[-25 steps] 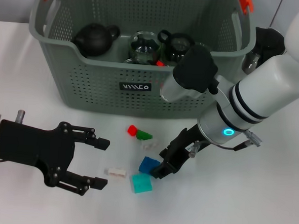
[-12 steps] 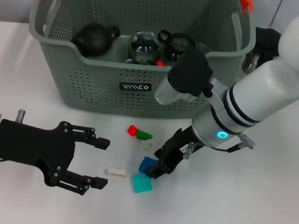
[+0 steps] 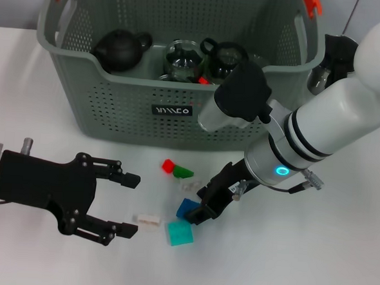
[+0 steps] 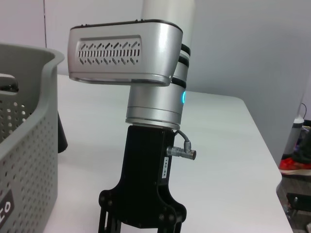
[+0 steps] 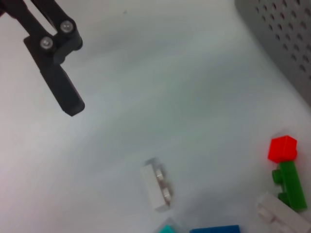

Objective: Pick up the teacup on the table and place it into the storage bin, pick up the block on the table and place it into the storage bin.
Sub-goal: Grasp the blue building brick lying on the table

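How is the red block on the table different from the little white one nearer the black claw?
The red block is a bright, compact cube; the white block is pale and elongated, lying flat. The red one touches a green block near the storage bin; the white one lies apart, close to the open fingers of the left gripper. Both are small studded bricks on the table, not held.

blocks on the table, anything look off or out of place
Nothing damaged or spilled. They lie loose in front of the storage bin: red block, green block, white block, blue block, teal block. The right gripper is at the blue one.
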`<state>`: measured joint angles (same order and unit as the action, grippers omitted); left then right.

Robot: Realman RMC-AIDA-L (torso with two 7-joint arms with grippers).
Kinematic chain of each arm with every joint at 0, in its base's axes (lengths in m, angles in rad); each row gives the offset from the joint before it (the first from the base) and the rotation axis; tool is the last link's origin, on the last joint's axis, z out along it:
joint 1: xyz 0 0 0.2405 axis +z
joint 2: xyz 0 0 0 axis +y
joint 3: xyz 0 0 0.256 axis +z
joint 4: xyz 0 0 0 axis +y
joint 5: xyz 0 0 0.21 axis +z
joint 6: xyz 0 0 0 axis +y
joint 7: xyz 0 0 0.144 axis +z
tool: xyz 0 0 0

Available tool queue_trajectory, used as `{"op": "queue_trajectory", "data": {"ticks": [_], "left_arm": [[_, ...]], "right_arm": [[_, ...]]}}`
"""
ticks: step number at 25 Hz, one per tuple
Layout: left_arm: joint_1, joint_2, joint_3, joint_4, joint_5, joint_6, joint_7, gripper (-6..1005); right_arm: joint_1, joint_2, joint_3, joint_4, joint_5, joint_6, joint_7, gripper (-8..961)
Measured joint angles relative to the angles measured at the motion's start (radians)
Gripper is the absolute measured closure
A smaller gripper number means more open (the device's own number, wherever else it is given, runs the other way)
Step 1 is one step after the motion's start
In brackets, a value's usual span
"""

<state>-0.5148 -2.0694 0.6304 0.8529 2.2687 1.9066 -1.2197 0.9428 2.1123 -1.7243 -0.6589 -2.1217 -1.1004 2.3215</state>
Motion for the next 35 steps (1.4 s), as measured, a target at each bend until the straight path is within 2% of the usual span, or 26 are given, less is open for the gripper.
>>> {"op": "queue_trajectory", "data": {"ticks": [35], "left_arm": [[-0.008,0.002,0.0,0.0,0.0,-0.011,0.002,186]], "right_arm": [[0.002,0.002,-0.038,-0.001,0.028,0.001,0.002,381]]}}
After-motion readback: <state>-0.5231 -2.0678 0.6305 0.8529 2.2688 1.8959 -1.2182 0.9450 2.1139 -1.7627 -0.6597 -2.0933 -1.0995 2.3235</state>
